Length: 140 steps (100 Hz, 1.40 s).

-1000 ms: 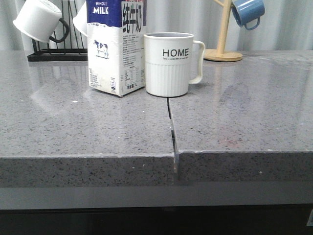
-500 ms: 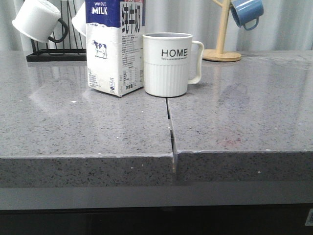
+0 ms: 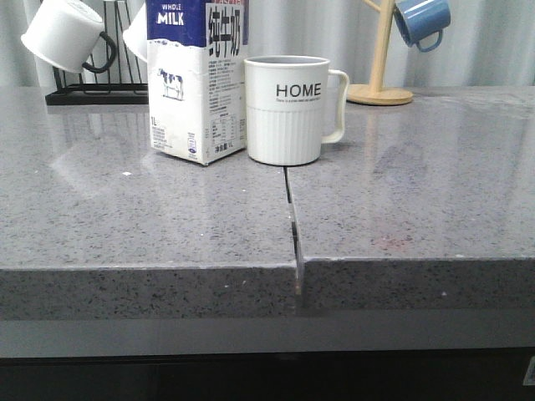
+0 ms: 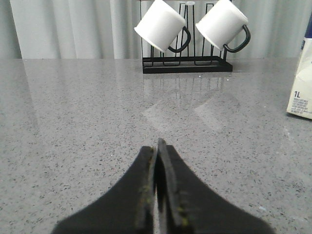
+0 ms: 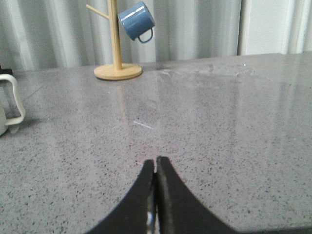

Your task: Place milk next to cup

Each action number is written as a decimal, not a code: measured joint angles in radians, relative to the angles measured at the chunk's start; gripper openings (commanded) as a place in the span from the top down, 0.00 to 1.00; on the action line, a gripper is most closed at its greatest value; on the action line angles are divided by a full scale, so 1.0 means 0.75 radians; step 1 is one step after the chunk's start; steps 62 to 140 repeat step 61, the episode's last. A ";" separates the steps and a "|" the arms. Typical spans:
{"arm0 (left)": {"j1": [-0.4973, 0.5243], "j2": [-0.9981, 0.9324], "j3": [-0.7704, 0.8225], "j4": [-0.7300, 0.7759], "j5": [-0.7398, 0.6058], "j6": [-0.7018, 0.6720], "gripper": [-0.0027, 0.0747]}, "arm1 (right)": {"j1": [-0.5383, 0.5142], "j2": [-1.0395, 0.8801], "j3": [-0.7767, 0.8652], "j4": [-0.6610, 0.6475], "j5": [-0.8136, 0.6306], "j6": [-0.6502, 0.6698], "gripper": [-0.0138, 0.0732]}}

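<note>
The milk carton (image 3: pixel 197 79), white with a dark blue top, stands upright on the grey counter, touching or almost touching the left side of the white HOME cup (image 3: pixel 287 109). The cup's handle points right. A corner of the carton shows in the left wrist view (image 4: pixel 303 83), and the cup's handle shows in the right wrist view (image 5: pixel 12 105). My left gripper (image 4: pixel 157 146) is shut and empty, low over the counter, well apart from the carton. My right gripper (image 5: pixel 155 163) is shut and empty over bare counter, right of the cup. Neither gripper shows in the front view.
A black rack (image 4: pixel 185 63) holding two white mugs with black handles (image 4: pixel 162 25) stands at the back left. A wooden mug tree (image 5: pixel 117 70) with a blue mug (image 5: pixel 136 21) stands at the back right. A seam (image 3: pixel 292 225) splits the counter in the middle.
The front view shifted by a few pixels between the two earlier pictures, and my right gripper has moved down and sideways. The carton and cup have not moved.
</note>
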 measured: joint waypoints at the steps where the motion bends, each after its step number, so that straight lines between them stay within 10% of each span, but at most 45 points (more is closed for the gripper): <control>1: 0.000 0.000 0.000 0.000 0.000 0.000 0.99 | 0.000 0.000 0.000 -0.001 0.004 0.000 0.90; 140: 0.000 0.000 0.000 0.000 0.000 0.000 0.99 | -0.005 -0.002 0.005 -0.006 0.020 0.000 0.90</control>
